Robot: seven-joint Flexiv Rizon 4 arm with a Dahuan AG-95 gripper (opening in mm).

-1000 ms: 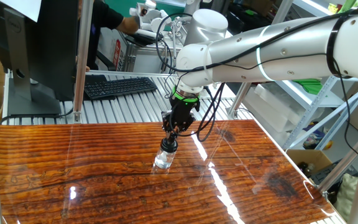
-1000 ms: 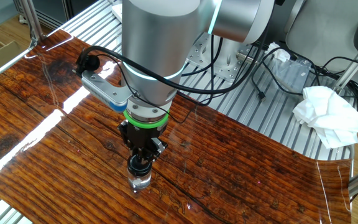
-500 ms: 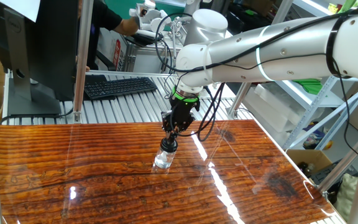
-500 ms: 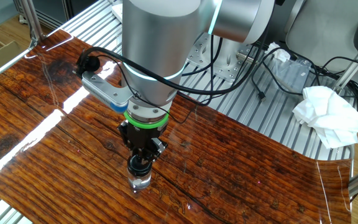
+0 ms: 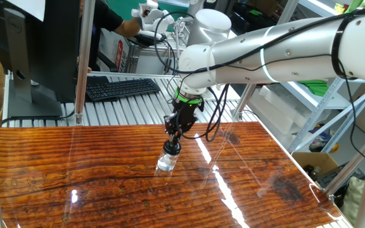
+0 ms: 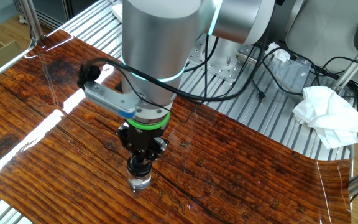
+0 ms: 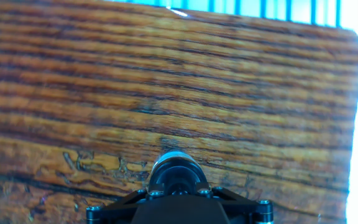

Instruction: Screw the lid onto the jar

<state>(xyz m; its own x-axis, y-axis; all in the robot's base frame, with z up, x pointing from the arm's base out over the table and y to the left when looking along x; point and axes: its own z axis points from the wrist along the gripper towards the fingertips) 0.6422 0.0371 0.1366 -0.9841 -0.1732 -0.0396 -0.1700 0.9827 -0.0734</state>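
tool points straight down, clamped narrow on lid atop upright jar on worktop, centred so twisting can likely seat the threads.

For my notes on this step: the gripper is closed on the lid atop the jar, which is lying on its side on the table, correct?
Not quite. The jar stands upright on the table, as one fixed view shows. The rest holds: the gripper is closed on the lid atop it.
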